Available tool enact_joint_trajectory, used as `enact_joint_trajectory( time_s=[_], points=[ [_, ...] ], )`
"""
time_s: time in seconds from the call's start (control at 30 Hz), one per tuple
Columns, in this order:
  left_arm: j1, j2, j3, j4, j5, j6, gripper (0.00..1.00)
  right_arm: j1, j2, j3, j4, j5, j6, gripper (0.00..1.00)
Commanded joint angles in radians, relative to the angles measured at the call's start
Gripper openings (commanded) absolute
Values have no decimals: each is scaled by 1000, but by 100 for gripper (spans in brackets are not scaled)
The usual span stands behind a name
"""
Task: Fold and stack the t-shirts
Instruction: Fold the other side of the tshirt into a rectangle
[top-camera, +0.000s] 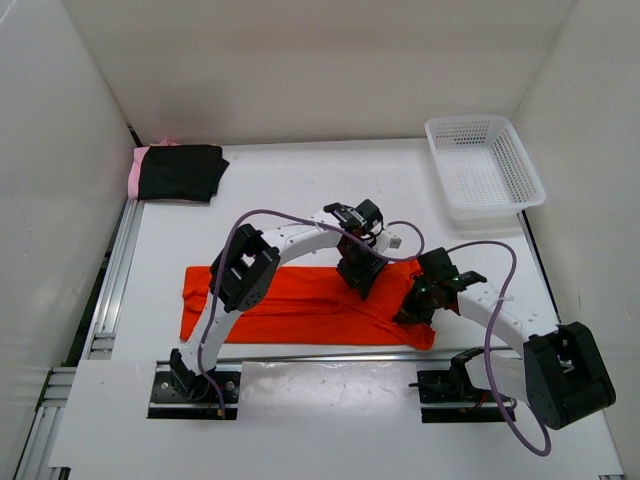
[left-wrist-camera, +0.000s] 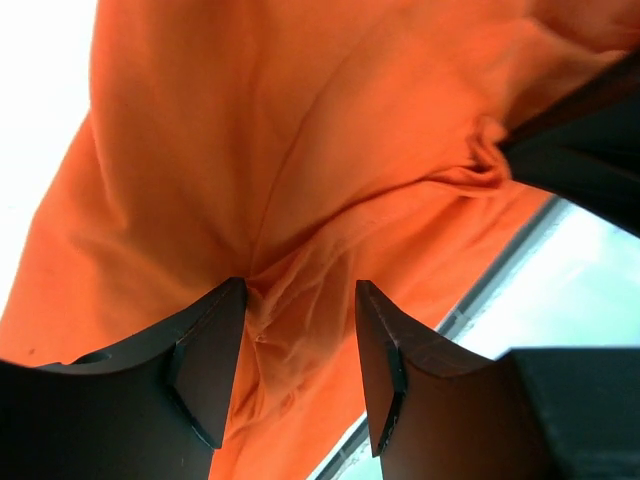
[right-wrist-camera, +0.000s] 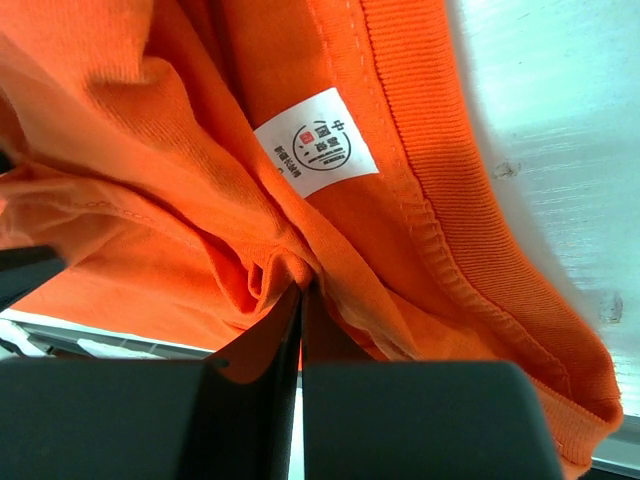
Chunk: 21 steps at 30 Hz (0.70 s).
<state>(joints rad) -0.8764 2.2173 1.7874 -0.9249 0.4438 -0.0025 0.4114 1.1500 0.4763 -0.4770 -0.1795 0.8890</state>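
The orange-red t-shirt (top-camera: 300, 305) lies as a long band across the near middle of the table. My left gripper (top-camera: 360, 275) is pressed down on its right part, jaws open, with a raised ridge of the orange fabric (left-wrist-camera: 250, 150) between the fingertips (left-wrist-camera: 225, 330). My right gripper (top-camera: 415, 300) is shut on a pinch of the same shirt near the collar, beside the white neck label (right-wrist-camera: 316, 143). The black t-shirt (top-camera: 182, 172) lies folded on the light pink t-shirt (top-camera: 134, 175) at the far left corner.
A white mesh basket (top-camera: 485, 165) stands at the far right against the wall. White walls close in the table on three sides. A metal rail (top-camera: 110, 290) runs along the left edge.
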Motion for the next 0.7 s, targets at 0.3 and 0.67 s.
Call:
enact_joint_trajectory(
  time_s=[0.3, 0.67],
  points=[
    [-7, 8, 50, -15, -45, 2, 37, -6, -38, 2, -11, 5, -5, 0],
    [-7, -65, 63, -54, -39, 2, 11, -6, -73, 64, -78, 49, -48, 0]
  ],
)
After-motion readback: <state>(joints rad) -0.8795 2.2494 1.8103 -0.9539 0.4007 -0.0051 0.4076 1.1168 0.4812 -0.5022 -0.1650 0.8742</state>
